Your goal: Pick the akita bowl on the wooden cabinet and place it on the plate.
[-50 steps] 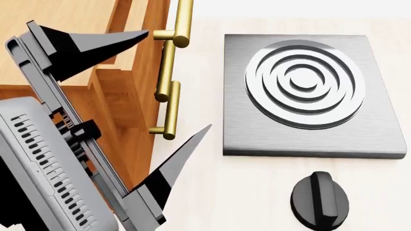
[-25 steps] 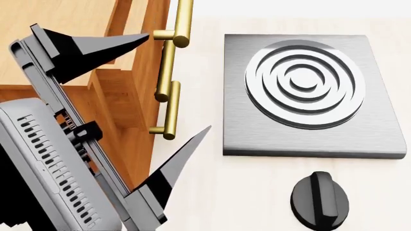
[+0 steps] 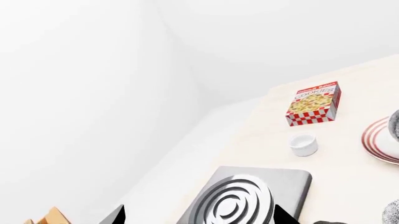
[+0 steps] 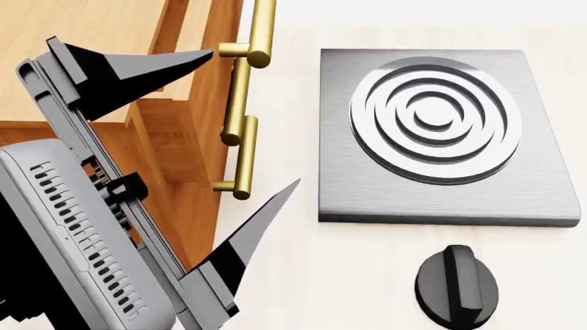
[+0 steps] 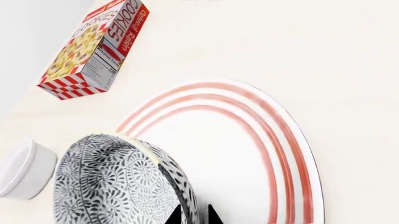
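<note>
The akita bowl (image 5: 118,182), grey-black with white speckle, hangs tilted on its side over the plate (image 5: 249,154), a wide white plate with red rings. My right gripper (image 5: 192,214) is shut on the bowl's rim, one finger inside and one outside. I cannot tell whether the bowl touches the plate. In the left wrist view the plate (image 3: 377,140) and an edge of the bowl (image 3: 395,125) show far off. My left gripper (image 4: 257,115) stands open and empty beside the wooden cabinet (image 4: 55,41), next to its brass handles; the left gripper (image 3: 199,215) shows only fingertips over the burner.
A steel stove plate with a ringed burner (image 4: 431,117) and a black knob (image 4: 456,278) lie right of the cabinet. A cookies box (image 5: 93,46) and a white cup (image 5: 22,170) stand near the plate. Another speckled object (image 3: 393,212) shows at the frame edge.
In the head view the left arm's body has crept slightly rightward. Its jaws keep the same spread, and nothing on the counter has moved.
</note>
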You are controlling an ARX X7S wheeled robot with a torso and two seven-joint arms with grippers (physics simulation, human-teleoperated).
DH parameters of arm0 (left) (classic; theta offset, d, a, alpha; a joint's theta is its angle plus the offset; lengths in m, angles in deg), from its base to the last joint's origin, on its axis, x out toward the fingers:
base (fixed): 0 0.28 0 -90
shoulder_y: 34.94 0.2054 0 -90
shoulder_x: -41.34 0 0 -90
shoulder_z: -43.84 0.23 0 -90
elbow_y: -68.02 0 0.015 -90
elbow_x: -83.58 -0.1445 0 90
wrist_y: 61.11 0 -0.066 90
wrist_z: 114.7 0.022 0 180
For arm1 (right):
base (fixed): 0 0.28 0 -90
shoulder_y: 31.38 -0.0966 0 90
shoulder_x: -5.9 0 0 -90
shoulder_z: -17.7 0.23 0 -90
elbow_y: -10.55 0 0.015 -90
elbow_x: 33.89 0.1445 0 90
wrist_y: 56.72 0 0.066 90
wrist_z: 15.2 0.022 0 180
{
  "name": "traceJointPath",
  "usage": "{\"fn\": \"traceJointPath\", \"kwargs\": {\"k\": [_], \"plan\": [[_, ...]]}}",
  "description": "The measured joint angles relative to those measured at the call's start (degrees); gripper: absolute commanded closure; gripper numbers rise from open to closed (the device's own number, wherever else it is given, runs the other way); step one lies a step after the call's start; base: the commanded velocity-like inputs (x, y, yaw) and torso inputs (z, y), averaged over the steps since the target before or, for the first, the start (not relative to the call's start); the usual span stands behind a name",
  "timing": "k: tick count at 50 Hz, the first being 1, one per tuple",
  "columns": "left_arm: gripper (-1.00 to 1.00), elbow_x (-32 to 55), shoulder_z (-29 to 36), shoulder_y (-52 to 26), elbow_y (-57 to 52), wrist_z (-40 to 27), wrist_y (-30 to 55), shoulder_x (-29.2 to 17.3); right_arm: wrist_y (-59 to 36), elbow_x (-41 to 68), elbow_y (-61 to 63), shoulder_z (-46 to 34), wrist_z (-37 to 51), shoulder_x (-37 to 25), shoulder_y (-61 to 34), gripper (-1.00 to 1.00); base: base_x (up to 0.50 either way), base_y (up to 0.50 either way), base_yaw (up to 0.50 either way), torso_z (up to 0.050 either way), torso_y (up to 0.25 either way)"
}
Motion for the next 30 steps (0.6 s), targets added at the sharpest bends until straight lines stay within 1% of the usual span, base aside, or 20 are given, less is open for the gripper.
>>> {"fn": "traceJointPath", "kwargs": {"k": [20, 30], "plan": [[-1.0, -0.12, 0.18, 0.87, 0.09, -0.26, -0.85, -0.46, -0.14, -0.45, 1.58, 0.09, -1.99, -0.36, 0.45, -1.0, 0.0, 0.0, 0.0, 0.0, 0.0], [-1.0, 0.04, -0.02, 1.23, -0.01, -0.43, -1.26, -0.8, -0.18, -0.15, 4.48, 1.08, -1.55, -0.97, 2.01, -1.0, 0.0, 0.0, 0.0, 0.0, 0.0]]}}
